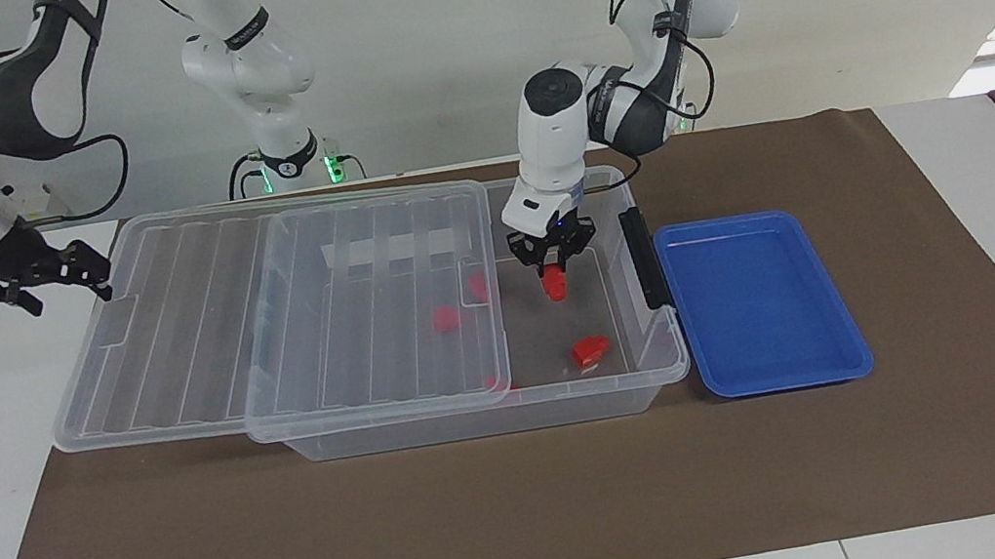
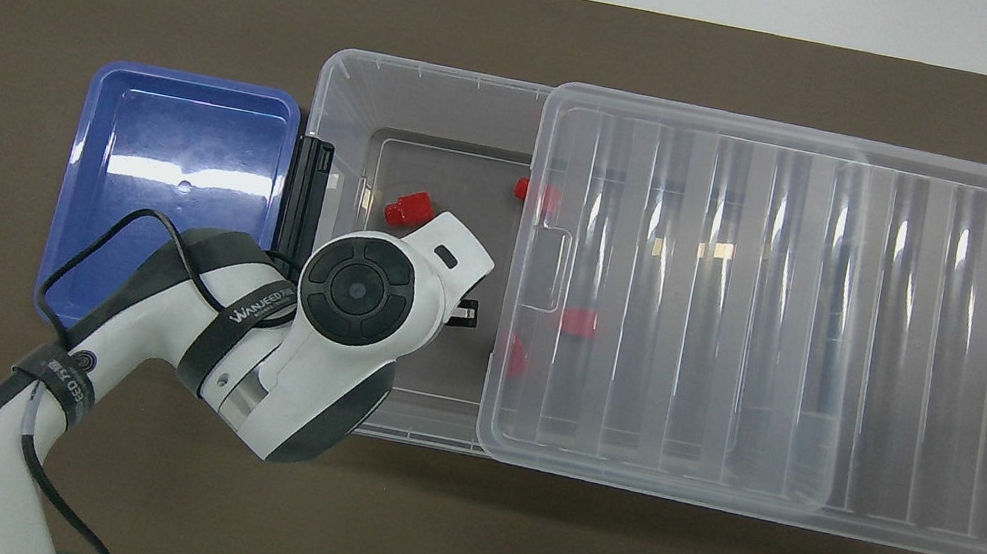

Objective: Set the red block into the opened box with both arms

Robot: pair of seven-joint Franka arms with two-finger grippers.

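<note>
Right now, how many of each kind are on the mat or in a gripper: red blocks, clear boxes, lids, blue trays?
red block: 5, one of them in the left gripper
clear box: 1
clear lid: 1
blue tray: 1
Total: 8
</note>
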